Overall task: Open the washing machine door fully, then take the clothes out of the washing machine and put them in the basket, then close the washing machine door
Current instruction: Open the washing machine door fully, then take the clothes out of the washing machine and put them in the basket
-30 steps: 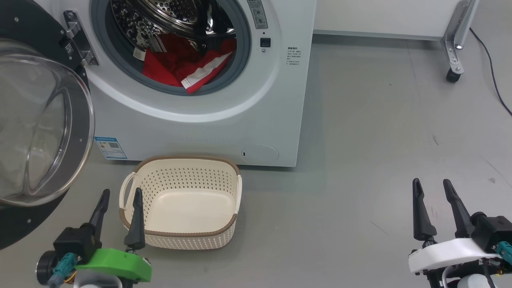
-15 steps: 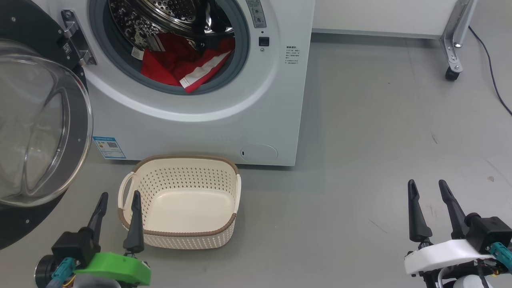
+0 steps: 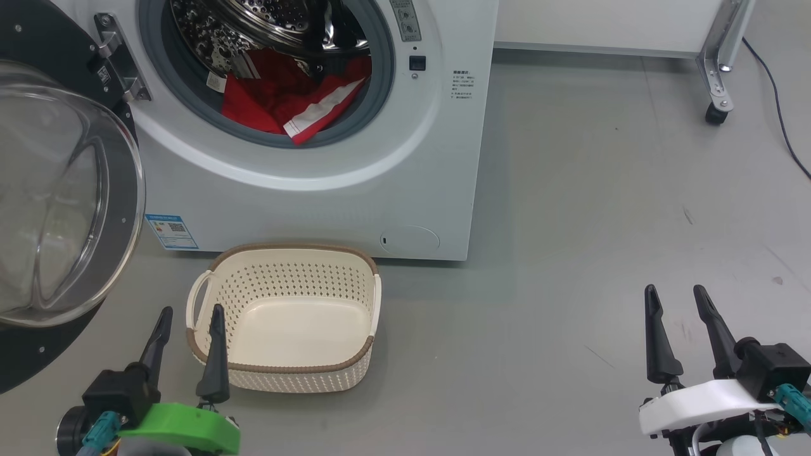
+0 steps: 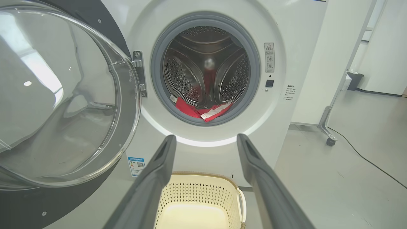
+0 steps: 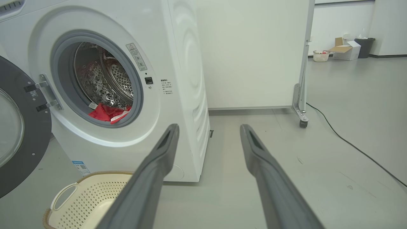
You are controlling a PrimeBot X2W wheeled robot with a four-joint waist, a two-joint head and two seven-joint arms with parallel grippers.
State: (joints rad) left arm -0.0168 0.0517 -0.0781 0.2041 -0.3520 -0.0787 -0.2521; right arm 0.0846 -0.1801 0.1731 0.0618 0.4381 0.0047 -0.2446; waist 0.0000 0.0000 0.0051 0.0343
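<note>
A warning triangle [image 4: 269,45] is shown on a grey label [image 4: 269,60] on the washing machine [image 3: 380,190] front. A QR code [image 3: 177,227] is carried by its blue sticker [image 3: 166,237]. No lettering can be read.

You have a white washing machine [image 3: 329,190] with a grey seal [image 3: 190,104] around its shiny, hole-dotted steel drum [image 3: 266,19]. Its door [image 3: 19,354] shows you a glossy black rim and clear glass. The clothes [image 3: 272,101] are bright red with a white stripe. Your basket [image 3: 298,278] is cream, perforated in rows, rimmed in brown. The label [image 3: 170,231] is blue, the floor [image 3: 602,221] grey. The left gripper [image 3: 192,309] sits on green, the right gripper [image 3: 673,289] on white; both have dark fingers.
</note>
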